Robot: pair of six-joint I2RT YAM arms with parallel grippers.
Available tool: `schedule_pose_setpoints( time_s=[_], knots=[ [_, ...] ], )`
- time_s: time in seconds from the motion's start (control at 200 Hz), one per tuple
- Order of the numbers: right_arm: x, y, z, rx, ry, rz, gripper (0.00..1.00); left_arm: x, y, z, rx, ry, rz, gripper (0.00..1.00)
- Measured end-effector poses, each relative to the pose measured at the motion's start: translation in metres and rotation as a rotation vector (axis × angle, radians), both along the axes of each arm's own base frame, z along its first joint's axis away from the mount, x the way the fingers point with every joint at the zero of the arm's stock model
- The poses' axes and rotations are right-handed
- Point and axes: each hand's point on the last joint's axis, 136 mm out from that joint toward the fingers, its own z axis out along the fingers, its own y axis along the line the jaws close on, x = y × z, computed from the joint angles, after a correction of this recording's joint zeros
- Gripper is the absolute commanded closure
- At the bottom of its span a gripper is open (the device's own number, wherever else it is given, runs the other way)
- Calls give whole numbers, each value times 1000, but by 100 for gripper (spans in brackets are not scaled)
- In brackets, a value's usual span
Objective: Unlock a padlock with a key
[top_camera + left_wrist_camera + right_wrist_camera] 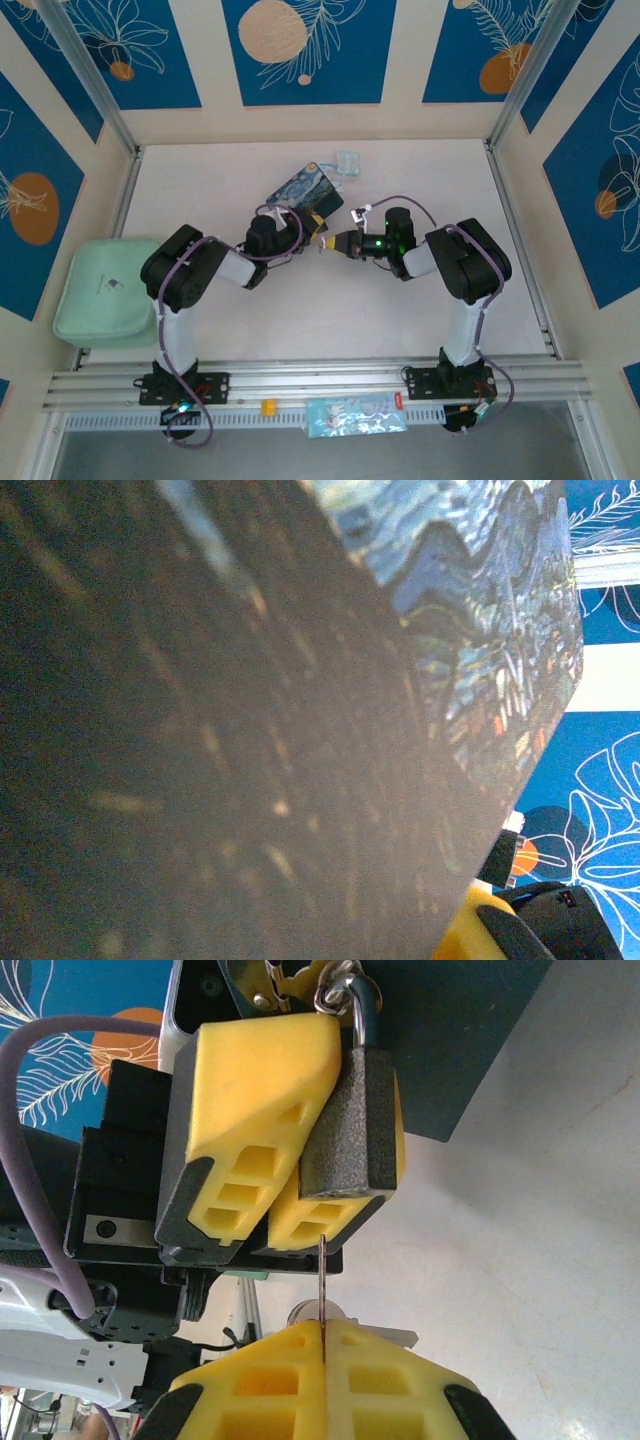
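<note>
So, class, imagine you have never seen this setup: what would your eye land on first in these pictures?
In the right wrist view, the dark padlock sits clamped between the left hand's yellow fingers, its shackle hooked on the starry-night tin. Just below it, the thin key, pinched in the right hand, points up at the padlock's underside.

My pads (250, 1090) yellow, black-edged; padlock (350, 1130) dark grey speckled, shackle (364, 1015) silver; key (322, 1275) silver; tin (480, 610) blue swirls; tabletop (420, 320) white.
</note>
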Motion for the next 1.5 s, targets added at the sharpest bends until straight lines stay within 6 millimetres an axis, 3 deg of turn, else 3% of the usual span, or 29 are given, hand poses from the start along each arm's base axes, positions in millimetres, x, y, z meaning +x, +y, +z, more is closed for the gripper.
schedule_pose_setpoints(
  time_s=[0.77, 1.501],
  knots=[
    [10, -1, 2, 24, -1, -8, 100, -3, 3, 5, -31, -14, 2, 100],
    [2, 4, 2, 21, -48, 15, 100, -4, 4, 4, -36, -22, 2, 100]
  ],
)
